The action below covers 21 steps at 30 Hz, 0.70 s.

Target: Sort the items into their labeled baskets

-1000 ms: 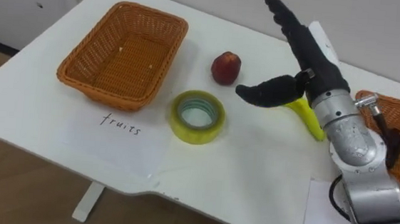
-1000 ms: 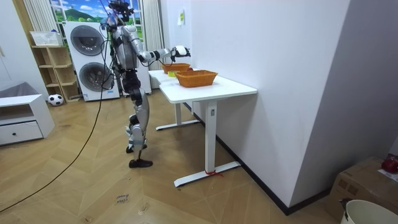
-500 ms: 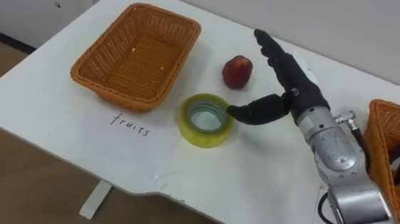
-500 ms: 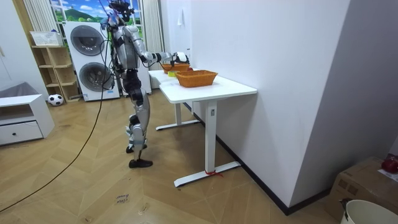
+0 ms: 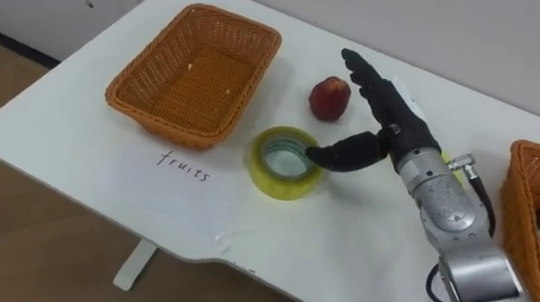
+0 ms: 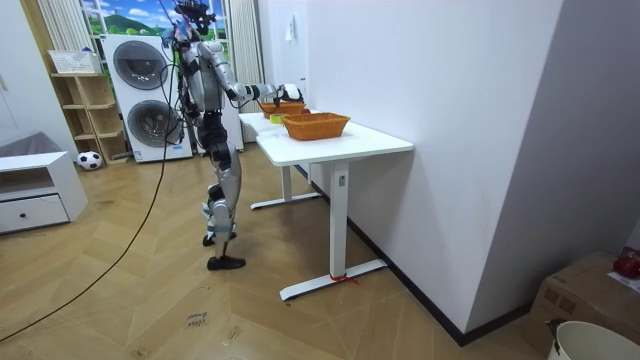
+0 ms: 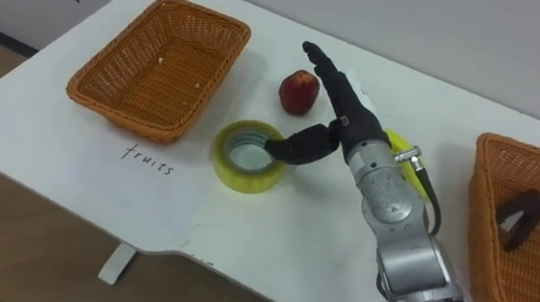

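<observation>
Lying flat, the glossy yellow tape roll (image 5: 282, 186) faced hole-up. The right hand (image 5: 395, 122) was splayed, thumb over its rim.

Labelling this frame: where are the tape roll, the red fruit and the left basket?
tape roll (image 5: 281, 189): left eye view, yellow front wall.
red fruit (image 5: 329, 98): left eye view, its middle.
left basket (image 5: 161, 123): left eye view, front wall.

My two head cameras sat side by side and looked steeply down, from near, at the white table (image 5: 340, 243) and the wicker basket (image 5: 156, 121) on it. The room camera stood well off, saw me whole, and shared that table and basket with them.
</observation>
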{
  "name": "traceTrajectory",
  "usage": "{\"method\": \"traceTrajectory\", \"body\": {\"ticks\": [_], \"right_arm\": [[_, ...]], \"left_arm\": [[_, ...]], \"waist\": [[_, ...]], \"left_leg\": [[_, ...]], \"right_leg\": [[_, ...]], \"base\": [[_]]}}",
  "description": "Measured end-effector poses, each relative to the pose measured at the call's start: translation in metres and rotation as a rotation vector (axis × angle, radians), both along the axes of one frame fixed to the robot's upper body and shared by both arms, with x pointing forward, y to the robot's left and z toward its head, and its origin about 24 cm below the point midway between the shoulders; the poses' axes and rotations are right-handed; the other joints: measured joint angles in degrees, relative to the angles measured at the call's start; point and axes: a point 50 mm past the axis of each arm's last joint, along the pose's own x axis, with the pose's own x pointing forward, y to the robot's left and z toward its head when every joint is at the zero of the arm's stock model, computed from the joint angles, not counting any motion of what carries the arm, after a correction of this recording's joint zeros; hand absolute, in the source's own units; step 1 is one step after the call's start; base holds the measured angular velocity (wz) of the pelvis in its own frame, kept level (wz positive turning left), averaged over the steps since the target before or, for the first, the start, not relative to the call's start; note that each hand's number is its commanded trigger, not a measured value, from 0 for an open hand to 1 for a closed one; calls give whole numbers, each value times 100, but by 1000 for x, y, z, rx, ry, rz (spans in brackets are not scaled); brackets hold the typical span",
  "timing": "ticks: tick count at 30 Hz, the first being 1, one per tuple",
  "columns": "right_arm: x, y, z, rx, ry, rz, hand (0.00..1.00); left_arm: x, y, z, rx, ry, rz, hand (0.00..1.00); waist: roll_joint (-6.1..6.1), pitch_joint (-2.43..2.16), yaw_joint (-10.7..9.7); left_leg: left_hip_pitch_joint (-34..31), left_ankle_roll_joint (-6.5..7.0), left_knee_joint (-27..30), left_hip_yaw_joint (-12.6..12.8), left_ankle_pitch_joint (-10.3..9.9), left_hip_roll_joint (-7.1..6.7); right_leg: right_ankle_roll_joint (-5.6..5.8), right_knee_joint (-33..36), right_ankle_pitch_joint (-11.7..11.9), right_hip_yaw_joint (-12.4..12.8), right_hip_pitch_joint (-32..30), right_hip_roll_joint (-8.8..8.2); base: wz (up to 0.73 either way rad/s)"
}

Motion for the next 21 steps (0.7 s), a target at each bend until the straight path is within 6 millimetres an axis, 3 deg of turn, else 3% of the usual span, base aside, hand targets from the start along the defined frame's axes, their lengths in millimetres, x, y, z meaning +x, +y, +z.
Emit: {"method": "traceTrajectory", "body": {"ticks": [8, 12, 21], "right_arm": [[10, 16, -2, -4, 8, 19, 0], [13, 19, -3, -21, 12, 25, 0], [20, 17, -8, -71, 34, 1, 0]], "left_arm": [[-3, -1, -1, -14, 21, 5, 0], [0, -3, -1, -29, 22, 0, 0], [0, -3, 1, -40, 33, -1, 0]], "waist": [[18, 10, 57], [30, 11, 159], [22, 5, 170]], "left_leg": [[-35, 1, 1, -20, 1, -6], [-99, 18, 2, -36, 11, -31], [-130, 35, 1, -111, 21, -81]], "right_leg": [[0, -2, 0, -81, -20, -10], [4, -1, -2, -235, -71, -43], [7, 4, -4, -362, -62, -84]], "base": [[4], [4], [6]]}}
